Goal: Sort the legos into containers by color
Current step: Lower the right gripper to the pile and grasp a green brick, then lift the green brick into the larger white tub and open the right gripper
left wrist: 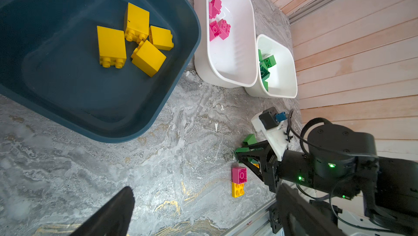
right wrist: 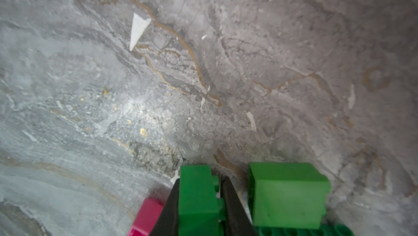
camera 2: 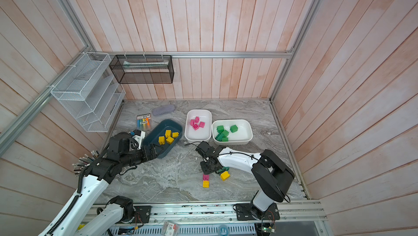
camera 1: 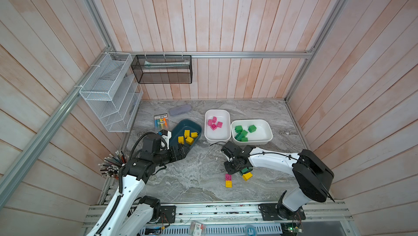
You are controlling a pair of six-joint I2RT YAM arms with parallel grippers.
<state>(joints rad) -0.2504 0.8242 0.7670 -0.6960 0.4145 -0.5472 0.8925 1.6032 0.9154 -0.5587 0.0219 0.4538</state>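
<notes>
My right gripper [right wrist: 201,180] is shut on a green lego [right wrist: 198,201] down at the marble table, near the front middle in both top views [camera 1: 239,171]. A second green lego [right wrist: 287,196] sits right beside it, and a pink lego [right wrist: 147,216] on its other side. A yellow lego [camera 1: 247,175] and a pink-and-yellow pair [camera 1: 228,180] lie close by. My left gripper [left wrist: 203,210] is open and empty by the near rim of the teal container [camera 1: 181,125], which holds several yellow legos [camera 1: 187,136]. One white container [camera 1: 217,137] holds pink legos [camera 1: 214,123], the other [camera 1: 262,135] green ones [camera 1: 243,131].
A pack of markers [camera 1: 161,121] and a greyish oblong case [camera 1: 180,110] lie at the back left of the table. A white wire basket [camera 1: 108,92] and a black mesh basket [camera 1: 162,69] hang on the walls. Wooden walls close in three sides.
</notes>
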